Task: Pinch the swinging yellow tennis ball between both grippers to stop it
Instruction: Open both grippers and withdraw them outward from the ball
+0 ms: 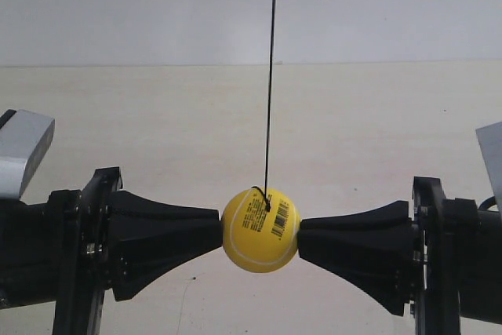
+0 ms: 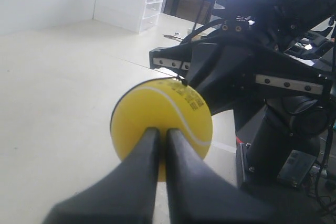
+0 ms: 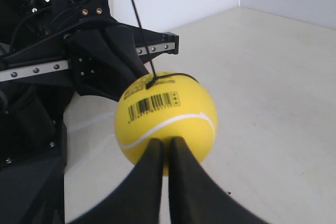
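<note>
Nearest you in each wrist view are the jaws themselves. The left gripper (image 2: 163, 134) has its two black wedges drawn together to a thin slit, and so has the right gripper (image 3: 167, 142). Neither has anything between its own jaws. Each meets the yellow tennis ball (image 1: 260, 231) tip-on from opposite sides, so the ball sits squeezed between the two blunt noses. It hangs clear above the table (image 1: 141, 139), level with the grippers.

Judge the ball as light, springy and smooth-skinned. It should give a little under pressure and hold fairly well against the matte tips. A round surface against blunt tips will want to squirt sideways, though, if your two pushes are not on one line. Contact belongs on the widest girth, straight across the middle, which is about where the tips sit in the exterior view. Keep off the barcode label (image 3: 152, 100), probably slicker than the rest, and off the knot on top.

Above the ball, the string (image 1: 271, 76) runs up taut with a slight lean and leaves the frame. Farthest off, in the left wrist view, a white drawer unit (image 2: 131, 1) stands against the wall.
</note>
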Action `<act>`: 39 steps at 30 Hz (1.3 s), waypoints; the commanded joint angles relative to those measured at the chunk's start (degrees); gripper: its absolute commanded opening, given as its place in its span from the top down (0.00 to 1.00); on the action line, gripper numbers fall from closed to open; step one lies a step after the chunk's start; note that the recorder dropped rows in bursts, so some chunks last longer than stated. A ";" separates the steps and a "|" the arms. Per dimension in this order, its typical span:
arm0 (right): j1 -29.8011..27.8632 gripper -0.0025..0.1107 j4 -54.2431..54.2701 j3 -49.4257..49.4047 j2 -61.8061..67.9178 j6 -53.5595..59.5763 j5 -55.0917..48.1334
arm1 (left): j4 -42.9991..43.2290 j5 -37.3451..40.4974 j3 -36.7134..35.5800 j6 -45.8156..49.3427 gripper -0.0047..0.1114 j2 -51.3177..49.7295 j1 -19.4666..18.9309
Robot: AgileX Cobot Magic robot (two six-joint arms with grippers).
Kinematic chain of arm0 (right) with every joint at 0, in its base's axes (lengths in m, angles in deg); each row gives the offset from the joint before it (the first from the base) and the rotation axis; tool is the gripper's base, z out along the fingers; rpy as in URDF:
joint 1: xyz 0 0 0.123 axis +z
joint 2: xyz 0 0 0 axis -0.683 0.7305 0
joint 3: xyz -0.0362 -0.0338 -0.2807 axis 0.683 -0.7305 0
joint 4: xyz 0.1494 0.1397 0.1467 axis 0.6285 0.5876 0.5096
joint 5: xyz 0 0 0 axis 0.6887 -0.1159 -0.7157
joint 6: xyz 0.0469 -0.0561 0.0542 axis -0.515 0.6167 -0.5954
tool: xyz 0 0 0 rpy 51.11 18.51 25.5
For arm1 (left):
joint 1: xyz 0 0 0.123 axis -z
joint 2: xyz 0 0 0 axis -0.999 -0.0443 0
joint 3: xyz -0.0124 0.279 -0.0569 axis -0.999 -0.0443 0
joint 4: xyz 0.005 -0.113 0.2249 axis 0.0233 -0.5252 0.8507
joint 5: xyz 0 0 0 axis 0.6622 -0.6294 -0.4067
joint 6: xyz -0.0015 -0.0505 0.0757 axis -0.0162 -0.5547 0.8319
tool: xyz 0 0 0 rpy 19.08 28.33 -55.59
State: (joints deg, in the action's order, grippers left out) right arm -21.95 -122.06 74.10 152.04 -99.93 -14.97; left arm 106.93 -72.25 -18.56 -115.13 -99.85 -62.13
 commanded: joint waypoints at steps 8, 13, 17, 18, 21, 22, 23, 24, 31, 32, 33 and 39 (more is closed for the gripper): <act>0.03 0.98 -0.54 0.08 -0.27 0.02 0.94 | 0.43 -0.74 0.28 0.39 0.92 0.16 0.66; 0.03 0.98 -0.54 0.08 -0.27 0.02 0.94 | 0.44 -0.74 0.28 0.39 0.92 0.16 0.55; 0.03 0.98 -0.54 0.08 -0.27 0.23 0.94 | 0.44 -0.74 0.28 0.39 0.92 0.16 0.55; 0.03 0.98 -0.54 0.08 -0.27 0.23 0.94 | 0.44 -0.74 0.18 0.39 0.92 0.16 0.55; 0.03 0.98 -0.54 0.08 -0.27 0.63 0.83 | 0.44 -0.74 0.18 0.39 0.92 0.16 0.55; 0.03 0.98 -0.54 0.08 -0.40 0.63 -0.32 | 0.44 -0.74 0.18 0.39 0.92 0.16 0.55; 0.03 0.98 0.05 0.08 -1.17 0.63 -2.19 | 0.44 -0.74 0.18 0.39 0.92 0.16 0.55; 0.03 0.98 0.37 0.08 -1.69 0.63 -3.37 | 0.44 -0.74 0.18 0.39 0.92 0.16 0.55; 0.03 0.98 3.34 0.08 -14.39 -4.07 -23.92 | -4.20 4.78 0.18 0.39 0.92 0.17 0.44; 0.03 0.98 3.34 0.08 -16.48 -4.47 -25.89 | -6.24 4.89 0.18 0.39 0.92 0.17 0.44; 0.03 0.98 3.34 0.08 -17.38 -4.58 -26.86 | -7.37 5.10 0.18 0.39 0.92 0.28 0.44; 0.03 0.98 3.95 -1.30 -23.32 -5.17 -28.25 | -19.29 14.13 -0.44 0.39 0.92 5.15 0.44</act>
State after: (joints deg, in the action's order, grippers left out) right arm -21.95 -118.77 73.48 131.08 -104.69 -42.46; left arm 94.47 -62.85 -18.66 -114.99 -97.47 -62.04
